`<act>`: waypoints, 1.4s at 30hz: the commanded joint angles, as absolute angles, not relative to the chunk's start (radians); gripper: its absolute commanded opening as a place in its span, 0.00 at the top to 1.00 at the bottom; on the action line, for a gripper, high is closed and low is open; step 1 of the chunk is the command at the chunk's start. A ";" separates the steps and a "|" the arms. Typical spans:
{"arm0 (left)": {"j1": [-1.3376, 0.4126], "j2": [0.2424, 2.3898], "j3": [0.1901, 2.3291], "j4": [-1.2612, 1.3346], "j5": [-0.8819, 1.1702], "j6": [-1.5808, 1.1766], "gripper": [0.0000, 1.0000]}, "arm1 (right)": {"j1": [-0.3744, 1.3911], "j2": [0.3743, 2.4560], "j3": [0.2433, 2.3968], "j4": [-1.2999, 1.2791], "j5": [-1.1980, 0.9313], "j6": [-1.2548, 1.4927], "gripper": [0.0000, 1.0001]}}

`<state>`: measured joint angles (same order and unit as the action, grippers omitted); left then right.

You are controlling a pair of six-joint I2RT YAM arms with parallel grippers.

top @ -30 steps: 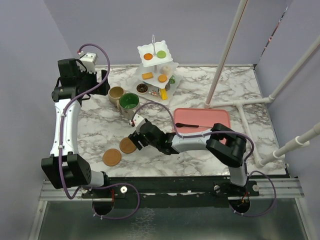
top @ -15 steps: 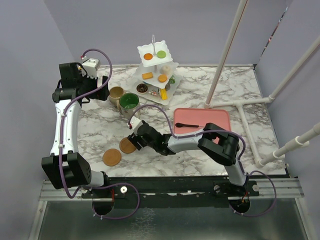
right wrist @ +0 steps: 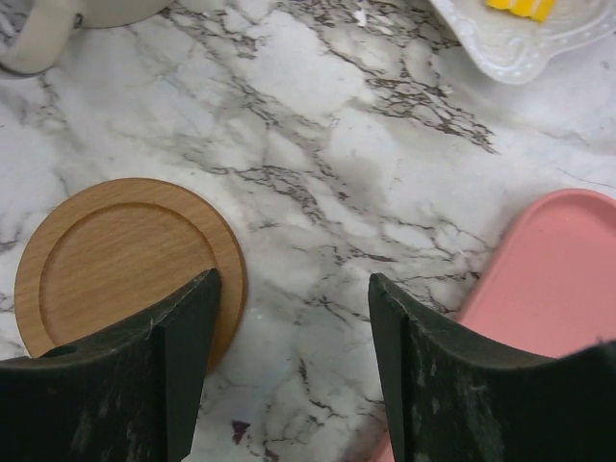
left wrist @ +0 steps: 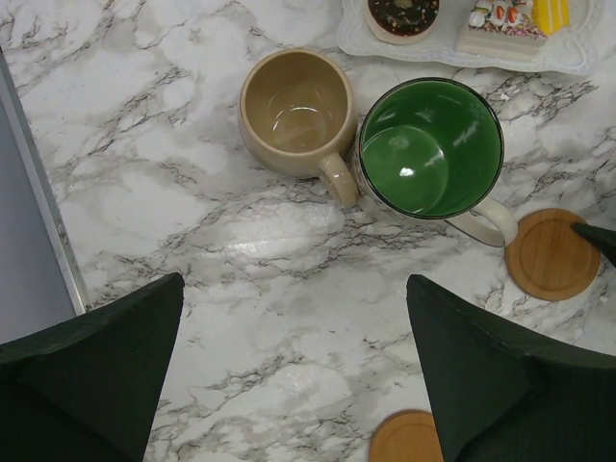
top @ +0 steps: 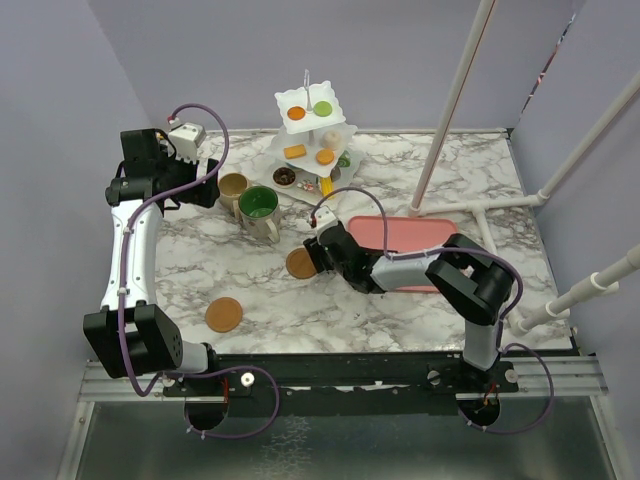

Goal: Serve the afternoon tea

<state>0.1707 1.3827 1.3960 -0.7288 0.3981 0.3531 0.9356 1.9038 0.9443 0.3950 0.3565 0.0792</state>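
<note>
Nearest the arm bases, one wooden coaster (top: 224,313) lies flat on the marble worktop (top: 200,260), with nothing on it and nothing touching it. Further in, the right tool (right wrist: 292,289) hangs low over the worktop with its jaws partly apart and only bare marble between them. It grips nothing. The second coaster (right wrist: 115,260) lies flat just outside its left finger, whose tip overlaps the disc's edge, though I cannot tell whether they touch. Both coasters look thin, stiff and light, so they probably slide easily on the polished stone. A pinch across the rim, with the fingers set low at opposite edges, seems the surest hold. Just right of this tool is the pink tray (top: 430,232). Beyond stand the green-inside mug (left wrist: 433,144) and the beige mug (left wrist: 294,106), upright, empty and side by side, the beige handle touching the green one's wall. They look rigid, smooth and heavier than the coasters. One finger inside the wall near the handle would probably hold best, since a glossy rim may slip. The left tool (left wrist: 296,289) hovers above them, spread fully wide and holding nothing. Farthest back, the white three-tier stand (top: 284,100) carries the small toy pastries (top: 297,113), which are likely light and easily knocked off.
</note>
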 commanded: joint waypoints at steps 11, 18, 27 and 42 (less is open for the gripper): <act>0.177 1.363 1.405 -0.760 0.422 0.394 0.01 | 0.813 1.913 0.970 0.224 0.426 0.159 0.38; 0.177 1.357 1.401 -0.771 0.433 0.438 0.01 | 0.813 1.867 0.957 0.237 0.374 0.175 0.36; 0.178 1.354 1.396 -0.902 0.503 0.600 0.01 | 0.842 1.669 0.788 0.326 0.446 0.202 0.36; 0.111 1.157 1.024 -1.105 0.440 1.365 0.01 | 0.902 1.483 0.786 0.272 0.481 0.230 0.32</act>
<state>0.1562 1.2652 1.1755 -1.1080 0.4870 1.0893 0.9012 1.5368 0.7769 0.2897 0.4469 0.2066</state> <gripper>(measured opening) 0.991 0.678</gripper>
